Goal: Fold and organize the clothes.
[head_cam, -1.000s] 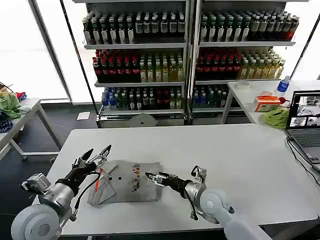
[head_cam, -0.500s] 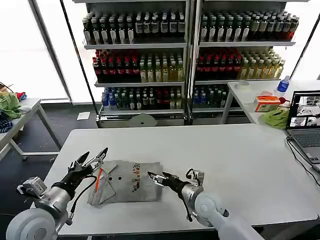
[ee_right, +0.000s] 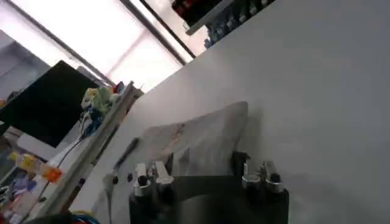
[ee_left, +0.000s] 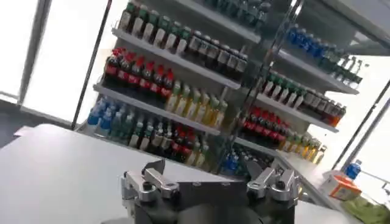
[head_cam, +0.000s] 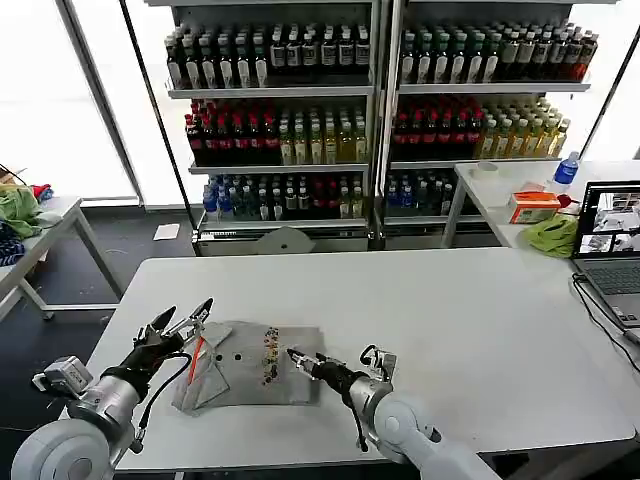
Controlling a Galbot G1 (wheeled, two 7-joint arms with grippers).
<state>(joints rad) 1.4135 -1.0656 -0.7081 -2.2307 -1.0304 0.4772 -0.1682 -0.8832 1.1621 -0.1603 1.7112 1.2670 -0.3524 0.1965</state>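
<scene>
— Where is the shirt lying?

— The light grey short-sleeved collared shirt with an orange-trimmed placket and a small multicoloured chest print (head_cam: 250, 364) lies folded and flat on the white desk (head_cam: 450, 320), between the two tools. The right wrist view shows it too (ee_right: 195, 137), just ahead of that tool.

— And the left tool?

— The left tool (head_cam: 180, 320) hovers just off the shirt's collar end, well above the desk, its two black fingers (head_cam: 160, 322) spread apart and holding nothing. The orange placket lies below its tips. In the left wrist view the fingers' bases (ee_left: 210, 185) stand well apart as well.

— The right tool?

— The right tool (head_cam: 297, 357) points toward the shirt's other side, its tips over the cloth's edge near the chest print. Its fingers look nearly pressed together, but I cannot tell whether they pinch the fabric.

— Anything else around?

— Beyond both tools stand shelves of coloured bottles (head_cam: 290, 140), and an open laptop (head_cam: 612, 245) sits well off to the right tool's far side.
</scene>
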